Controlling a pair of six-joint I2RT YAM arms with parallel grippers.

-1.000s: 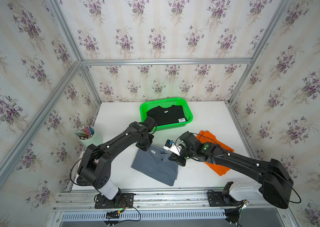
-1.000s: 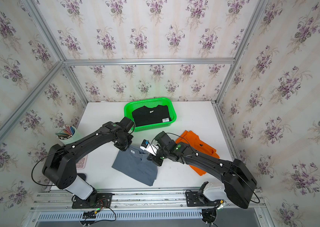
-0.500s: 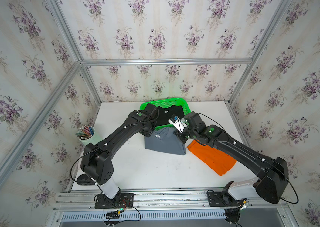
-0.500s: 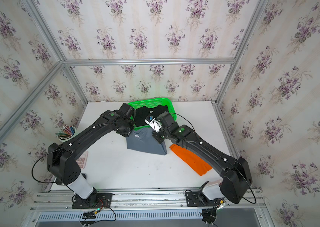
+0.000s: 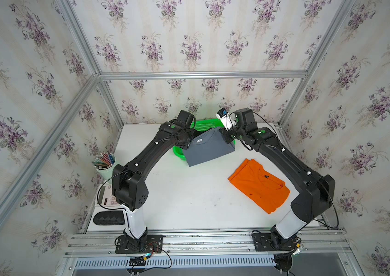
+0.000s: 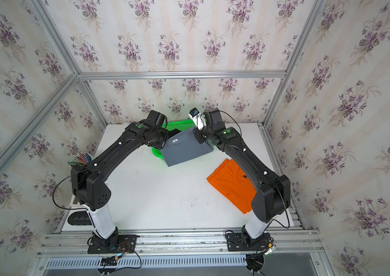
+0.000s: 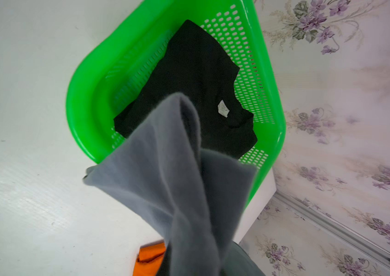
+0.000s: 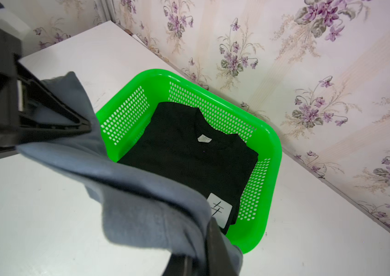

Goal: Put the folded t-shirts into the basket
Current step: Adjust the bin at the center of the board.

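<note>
Above the green basket (image 8: 268,148), the slate grey-blue t-shirt (image 5: 207,148) is held stretched between the two arms, lifted clear of the white table (image 5: 189,203). One upper corner of it is pinched in the left gripper (image 8: 80,124), over the basket's left end. The opposite corner is clamped in the right gripper (image 5: 228,141), over the basket's right end. Both pincers are clenched tight on the cloth. The shirt is draped over the basket's near rim, so that in both top views only the far mesh wall and the near left corner of the basket are seen. Its lower hem appears to hang just in front of that rim, though contact cannot be told.

Inside the basket, the black t-shirt (image 8: 189,155) is laid flat and folded on the floor, with its white square patch (image 8: 220,210) turned up.

Well in front of the basket and to its right, the bright orange t-shirt (image 5: 258,184) is spread on the table, apart from both grippers. Far to the basket's left, at the table's edge, a pale cup of coloured pencils (image 5: 106,167) is stood upright.
</note>
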